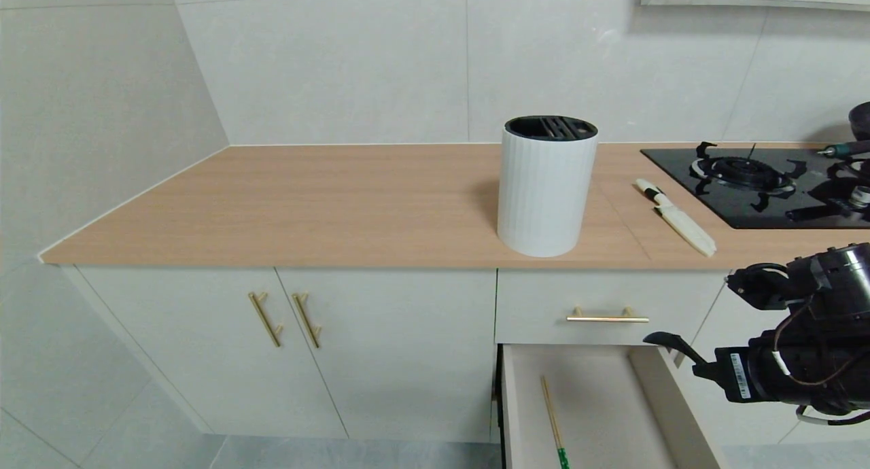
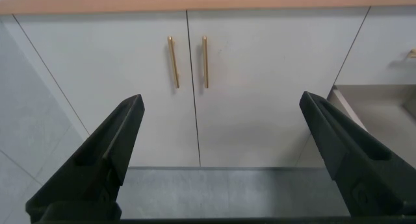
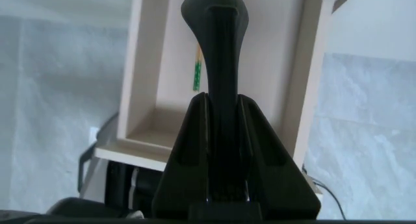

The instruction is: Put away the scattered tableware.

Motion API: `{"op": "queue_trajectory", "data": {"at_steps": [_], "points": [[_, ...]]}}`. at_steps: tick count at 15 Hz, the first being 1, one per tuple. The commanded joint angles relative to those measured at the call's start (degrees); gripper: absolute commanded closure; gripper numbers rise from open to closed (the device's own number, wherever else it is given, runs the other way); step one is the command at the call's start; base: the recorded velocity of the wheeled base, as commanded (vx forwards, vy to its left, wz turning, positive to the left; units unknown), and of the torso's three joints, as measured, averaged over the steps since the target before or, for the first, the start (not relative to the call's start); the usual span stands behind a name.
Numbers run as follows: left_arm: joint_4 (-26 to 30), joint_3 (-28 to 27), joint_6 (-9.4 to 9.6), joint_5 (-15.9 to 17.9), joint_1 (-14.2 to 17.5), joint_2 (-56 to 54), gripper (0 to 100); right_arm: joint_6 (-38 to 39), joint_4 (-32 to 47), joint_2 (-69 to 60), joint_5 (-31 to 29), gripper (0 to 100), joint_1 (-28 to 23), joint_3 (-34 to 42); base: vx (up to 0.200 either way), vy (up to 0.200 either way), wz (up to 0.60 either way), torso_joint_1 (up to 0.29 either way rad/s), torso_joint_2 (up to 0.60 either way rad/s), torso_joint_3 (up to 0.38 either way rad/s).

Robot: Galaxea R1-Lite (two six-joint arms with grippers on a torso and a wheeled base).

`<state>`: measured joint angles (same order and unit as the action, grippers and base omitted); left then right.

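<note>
One pair of chopsticks (image 1: 552,421), pale wood with a green end, lying flat inside the open drawer (image 1: 669,414), nearer its left wall and running front to back. Above it, a second drawer front (image 1: 605,306), closed, with a gold handle.

Up on the bench (image 1: 306,204): a white ribbed holder (image 1: 547,187) standing upright, black slotted insert at its top. Just to its right, well short of touching, a knife (image 1: 675,216) lying flat, dark-and-pale handle toward the wall, cream blade toward the front edge. Beyond the knife, a black hob (image 1: 747,177) set into the bench.

Right fingers (image 1: 669,341) closed on a long black thing, hovering at the back right corner of the open drawer, just under the closed drawer front. From the right wrist camera, the same thing (image 3: 214,55) seen as one dark bar over the drawer, chopsticks (image 3: 197,67) beyond.

Left fingers (image 2: 110,152) spread wide apart, holding nothing, low down and facing the two cabinet doors (image 2: 260,87) with their paired gold handles (image 2: 188,62).
</note>
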<state>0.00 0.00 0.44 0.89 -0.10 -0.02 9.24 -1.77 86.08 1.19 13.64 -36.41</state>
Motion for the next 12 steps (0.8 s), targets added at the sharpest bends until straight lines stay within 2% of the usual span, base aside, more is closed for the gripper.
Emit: {"op": "queue_trajectory", "data": {"at_steps": [1, 12], "points": [[-0.09, 0.00, 0.00, -0.01, 0.01, 0.02, 0, -0.01, 0.01, 1.64, -0.05, 100, 0.51, 0.20, 0.000, 0.000, 0.00, -0.188, 0.43, 0.242], [0.00, 0.00, 0.00, -0.01, 0.01, 0.02, 0, -0.19, 0.01, 3.57, -0.14, 100, 0.77, 0.29, 0.000, 0.000, 0.00, -0.197, 0.47, 0.272]]}}
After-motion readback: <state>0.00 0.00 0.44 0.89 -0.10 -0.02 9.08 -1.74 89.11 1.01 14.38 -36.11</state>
